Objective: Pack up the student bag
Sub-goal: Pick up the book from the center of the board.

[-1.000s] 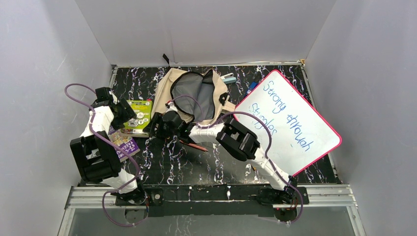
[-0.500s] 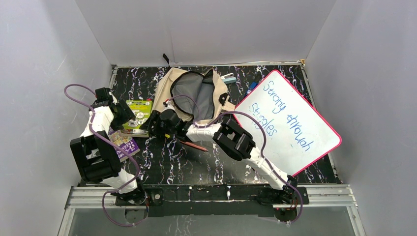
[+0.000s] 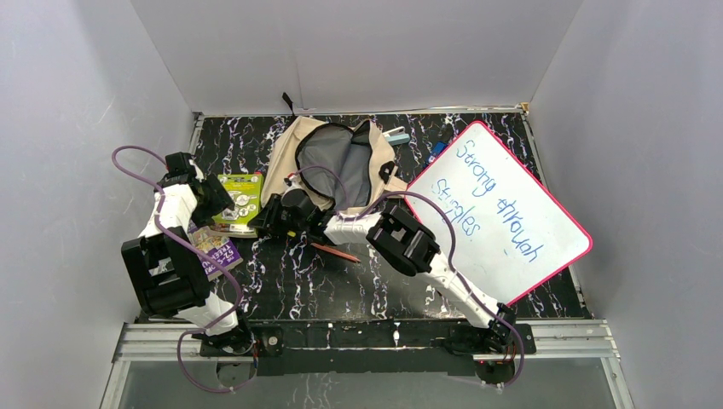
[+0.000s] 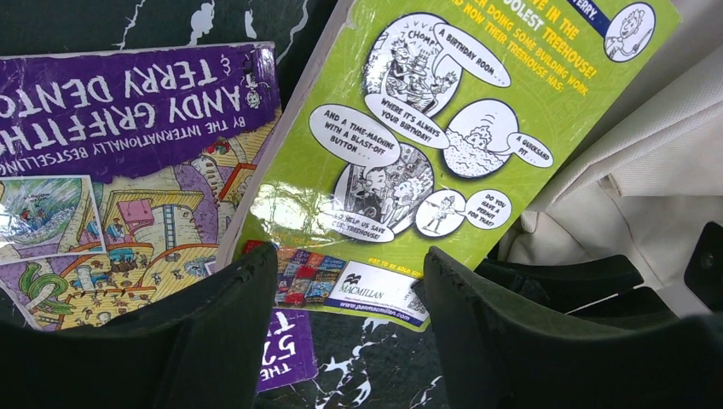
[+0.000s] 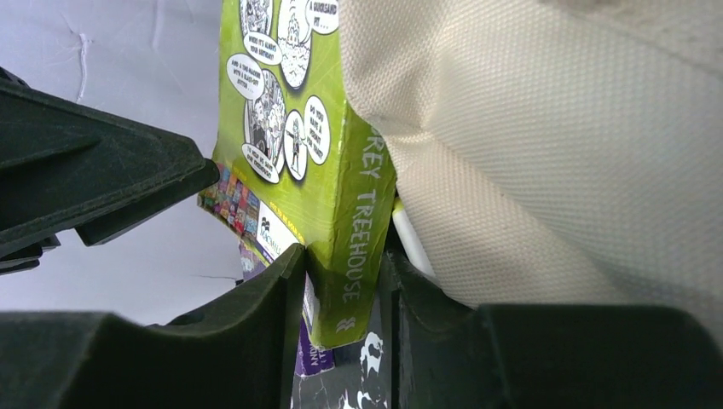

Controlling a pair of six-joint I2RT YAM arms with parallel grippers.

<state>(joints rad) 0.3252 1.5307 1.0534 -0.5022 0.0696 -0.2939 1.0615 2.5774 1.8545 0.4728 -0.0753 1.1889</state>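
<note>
The student bag (image 3: 334, 162), beige with black straps, lies open at the back of the table and shows its grey lining. A green book (image 3: 240, 202) lies just left of it, partly over a purple book (image 3: 215, 248). My right gripper (image 3: 263, 220) reaches in from the right and is shut on the green book's spine corner (image 5: 358, 230), beside the bag's cloth (image 5: 529, 145). My left gripper (image 4: 349, 290) hovers open over the green book's near edge (image 4: 460, 111), with nothing between its fingers.
A pink-framed whiteboard (image 3: 499, 209) with writing lies on the right of the table. A pencil (image 3: 335, 251) lies on the dark marbled table in front of the bag. Small items (image 3: 395, 135) sit to the right of the bag. Grey walls close in both sides.
My right gripper has slid left to the green book, and its jaws have narrowed onto the spine. The left arm has barely moved.
</note>
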